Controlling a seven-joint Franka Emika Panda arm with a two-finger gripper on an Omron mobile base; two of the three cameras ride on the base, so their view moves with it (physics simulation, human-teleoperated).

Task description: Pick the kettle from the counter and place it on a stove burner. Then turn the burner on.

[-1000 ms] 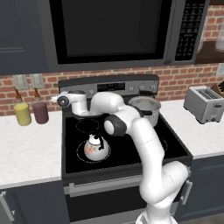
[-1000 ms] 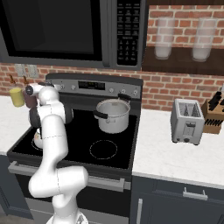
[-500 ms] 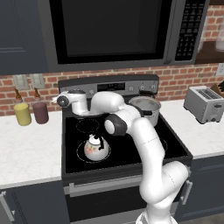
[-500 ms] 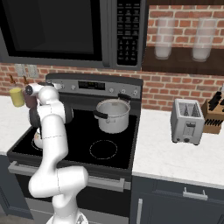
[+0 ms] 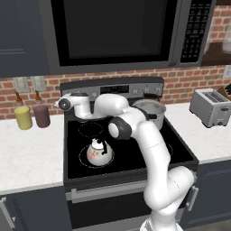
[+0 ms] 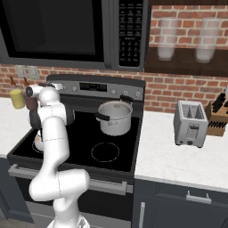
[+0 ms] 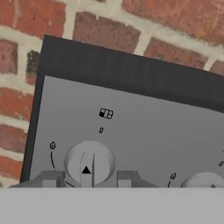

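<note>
The small white kettle (image 5: 99, 152) with its black handle stands upright on the front-left stove burner (image 5: 84, 159), whose inside looks black. In the right base view the kettle (image 6: 38, 141) is mostly hidden behind my arm. My gripper (image 5: 77, 96) is up at the left end of the stove's back control panel, well above and behind the kettle. In the hand view a round grey knob (image 7: 89, 162) with a black triangle mark sits between my two fingertips (image 7: 52, 178). My gripper (image 7: 89, 179) is open, with a fingertip on each side of the knob and small gaps showing. The counter (image 5: 27, 153) lies left of the stove.
A grey steel pot (image 5: 149, 110) occupies the back-right burner. A yellow jar (image 5: 22, 117) and a maroon jar (image 5: 41, 116) stand at the wall on the left counter. A toaster (image 6: 191, 124) and knife block (image 6: 218, 118) are on the right counter. A second knob (image 7: 203, 179) sits further along the panel.
</note>
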